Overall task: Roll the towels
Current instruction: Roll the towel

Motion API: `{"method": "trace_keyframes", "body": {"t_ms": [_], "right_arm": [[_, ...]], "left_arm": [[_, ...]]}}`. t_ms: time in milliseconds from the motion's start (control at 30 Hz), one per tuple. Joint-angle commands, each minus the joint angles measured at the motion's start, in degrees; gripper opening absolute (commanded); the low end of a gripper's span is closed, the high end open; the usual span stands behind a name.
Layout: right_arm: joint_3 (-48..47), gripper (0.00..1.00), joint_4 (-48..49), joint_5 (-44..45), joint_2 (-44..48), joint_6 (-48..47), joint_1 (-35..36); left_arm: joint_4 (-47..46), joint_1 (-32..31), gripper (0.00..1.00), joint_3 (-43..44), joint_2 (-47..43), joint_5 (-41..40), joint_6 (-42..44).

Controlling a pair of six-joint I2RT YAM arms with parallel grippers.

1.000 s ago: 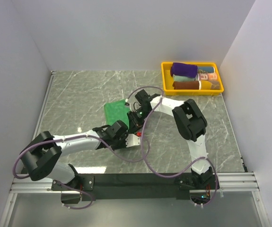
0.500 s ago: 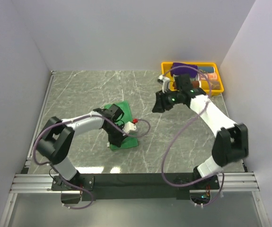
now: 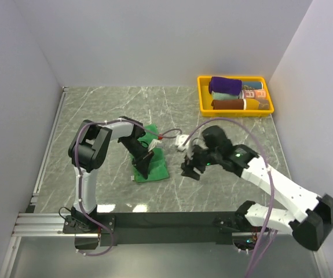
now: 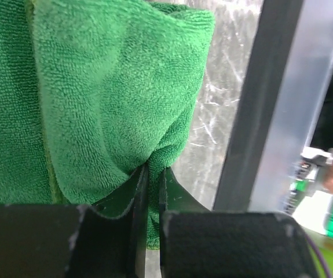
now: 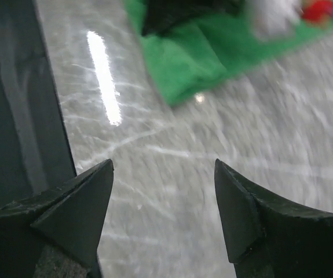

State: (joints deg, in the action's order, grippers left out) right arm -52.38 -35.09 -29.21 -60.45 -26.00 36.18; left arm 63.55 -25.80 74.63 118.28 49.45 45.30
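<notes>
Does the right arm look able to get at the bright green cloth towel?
Probably yes: its open right pincer hangs beside the green towel with only bare table between them.

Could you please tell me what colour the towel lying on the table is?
Bright green; the towel shows best in the left wrist view.

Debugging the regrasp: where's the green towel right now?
Top view: green towel lies left of table centre, pinched by the left gripper, with the open right gripper just to its right.
</notes>
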Motion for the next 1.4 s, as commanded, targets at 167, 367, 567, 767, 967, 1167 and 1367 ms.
{"method": "trace_keyframes", "body": {"t_ms": [167,367,567,767,967,1167,1367], "right_arm": [[-5.72,0.61,11.94,12.67,-21.63,-14.07,16.8],[-6.95,0.57,20.39,14.62,-30.52,-16.45,23.22],[-3.96,0.56,24.36,15.59,-33.59,-17.16,26.22],[-3.17,0.55,26.75,18.49,-35.54,-13.65,25.78],[-0.53,0.55,19.55,15.95,-29.3,-15.56,21.04],[-1.14,0.56,16.2,11.56,-26.48,-14.09,20.68],[-6.06,0.62,14.26,7.6,-24.81,-12.41,22.44]], "left_arm": [[5.71,0.31,0.01,1.84,7.93,-2.96,5.07],[5.71,1.28,0.01,1.92,9.07,-3.13,5.06],[6.23,2.33,0.01,2.8,9.86,-3.4,5.59],[6.94,3.3,0.01,3.15,9.87,-4.98,6.29],[6.85,3.65,0.01,1.49,9.08,-5.95,7.17],[6.15,4.01,0.02,1.04,8.72,-5.94,7.26],[6.06,4.01,0.04,1.75,8.99,-5.77,6.73]]}}
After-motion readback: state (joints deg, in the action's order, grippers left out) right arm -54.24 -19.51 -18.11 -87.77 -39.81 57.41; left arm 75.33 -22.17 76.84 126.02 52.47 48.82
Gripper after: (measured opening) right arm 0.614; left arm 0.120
